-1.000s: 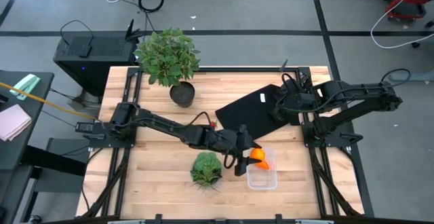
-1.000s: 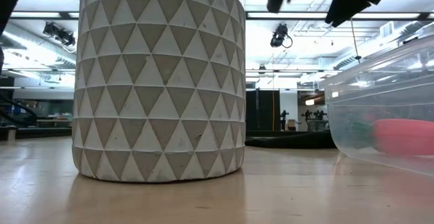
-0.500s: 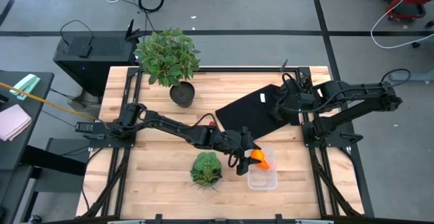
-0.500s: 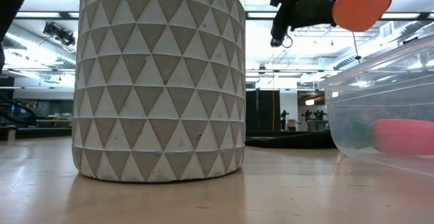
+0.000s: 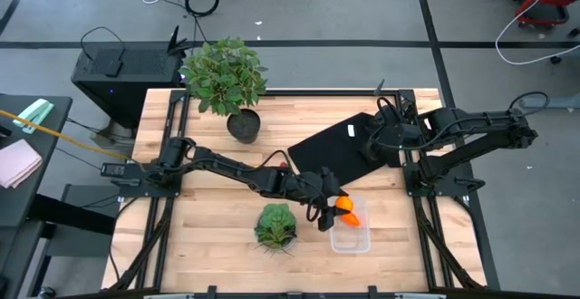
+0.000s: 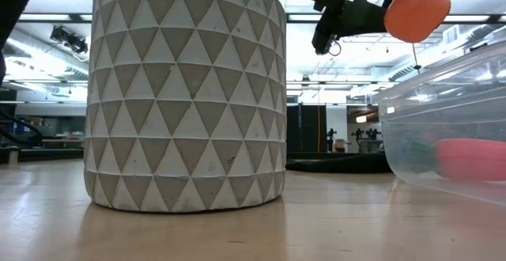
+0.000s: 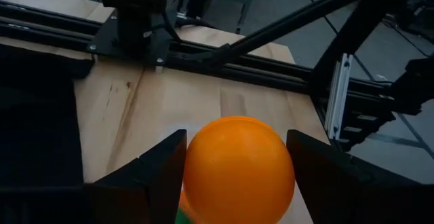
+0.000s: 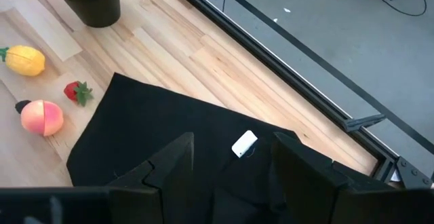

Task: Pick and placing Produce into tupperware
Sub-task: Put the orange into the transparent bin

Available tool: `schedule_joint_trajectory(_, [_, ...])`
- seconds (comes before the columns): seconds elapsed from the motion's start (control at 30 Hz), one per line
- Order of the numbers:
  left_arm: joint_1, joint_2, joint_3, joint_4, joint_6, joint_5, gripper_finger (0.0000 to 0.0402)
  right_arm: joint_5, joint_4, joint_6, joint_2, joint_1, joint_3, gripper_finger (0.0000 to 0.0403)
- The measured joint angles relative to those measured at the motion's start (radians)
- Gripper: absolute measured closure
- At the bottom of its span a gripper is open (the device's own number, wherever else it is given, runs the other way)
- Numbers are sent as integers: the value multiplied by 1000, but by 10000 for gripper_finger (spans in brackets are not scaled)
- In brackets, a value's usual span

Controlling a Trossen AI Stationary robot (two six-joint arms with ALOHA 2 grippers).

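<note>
My left gripper (image 7: 237, 176) holds the orange ball (image 7: 239, 168) across its middle, just above the rim of the tupperware (image 5: 350, 236), and since it looks light, hard and smooth, I think this round thing could easily slip out.

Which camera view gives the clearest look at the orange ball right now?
The left wrist view: the orange ball fills the middle, clamped between the left tool's two fingers. The low view shows it held above the tupperware. The high view shows only a small orange spot. The right wrist view misses it.
</note>
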Motion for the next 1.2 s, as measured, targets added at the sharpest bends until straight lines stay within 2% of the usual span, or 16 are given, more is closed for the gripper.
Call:
schedule_joint_trajectory(0.5, [0, 0, 0, -57, 61, 1, 152, 0, 0, -1, 0, 0, 0, 198])
schedule_joint_trajectory(0.6, [1, 0, 0, -62, 78, 42, 148, 0, 0, -1, 0, 0, 0, 198])
schedule_joint_trajectory(0.77, [1, 35, 0, -55, 65, 93, 154, 0, 1, -2, 0, 0, 0, 198])
schedule_joint_trajectory(1.2, [17, 66, 0, -30, 45, 90, 153, 0, 3, -1, 0, 0, 0, 198])
